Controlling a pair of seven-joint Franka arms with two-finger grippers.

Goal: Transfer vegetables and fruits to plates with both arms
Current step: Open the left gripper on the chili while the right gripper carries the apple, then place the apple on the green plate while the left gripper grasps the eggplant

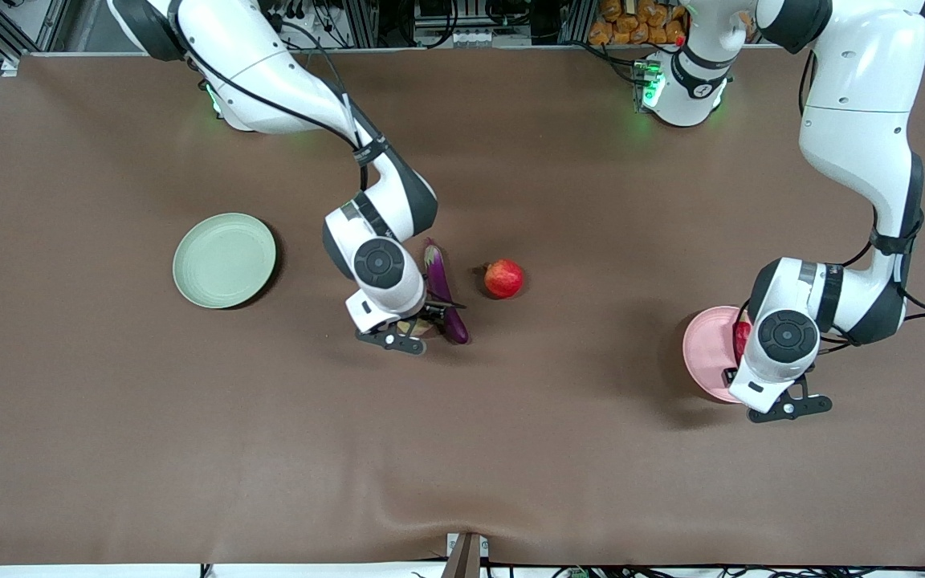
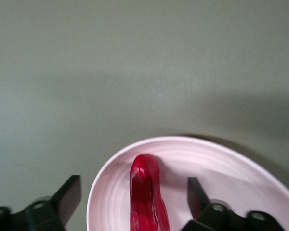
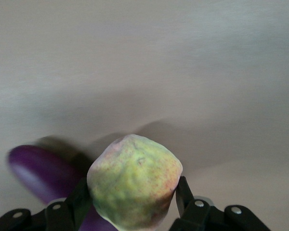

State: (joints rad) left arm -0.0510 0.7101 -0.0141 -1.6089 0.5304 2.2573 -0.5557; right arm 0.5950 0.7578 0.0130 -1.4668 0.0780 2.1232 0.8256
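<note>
Chili pepper (image 2: pixel 145 197) cut off, peach (image 3: pixel 134 180) in right pincer (image 3: pixel 131 198)

The right arm bends down low at the middle of the table. The right gripper (image 3: pixel 130 202) is closing on a peach (image 3: pixel 134 186). The left arm bends down too. The left gripper (image 2: pixel 135 197) has its fingers wide apart.

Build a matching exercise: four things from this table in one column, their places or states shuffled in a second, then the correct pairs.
Things:
1. chili pepper
2. peach
3. green plate
4. left gripper

States:
A. nothing on it
B. open over the pink plate
C. between the fingers of the right gripper, beside the eggplant
D. lying on the pink plate

Pairs: 1-D, 2-C, 3-A, 4-B
</note>
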